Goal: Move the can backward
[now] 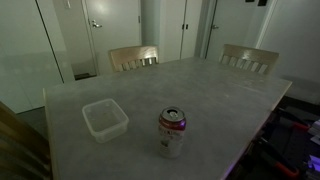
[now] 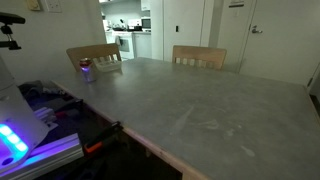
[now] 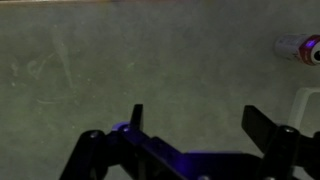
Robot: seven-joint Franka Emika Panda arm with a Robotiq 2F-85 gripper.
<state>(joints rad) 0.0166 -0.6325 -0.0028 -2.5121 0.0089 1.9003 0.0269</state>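
The can (image 1: 172, 132) stands upright on the grey table (image 1: 210, 95), near its front edge. It has a silver top, a red-purple band and a whitish lower body. It shows small at the table's far left corner in an exterior view (image 2: 87, 70), and at the top right edge of the wrist view (image 3: 299, 47). My gripper (image 3: 200, 125) is open and empty, with only bare table between its two dark fingers. It hovers above the table, well apart from the can. I cannot make out the gripper in the exterior views.
A square translucent plastic container (image 1: 104, 118) sits next to the can; its edge shows in the wrist view (image 3: 306, 100). Wooden chairs (image 1: 133, 57) (image 1: 249, 57) stand at the table's far side. Equipment with purple light (image 2: 25, 135) sits beside the table.
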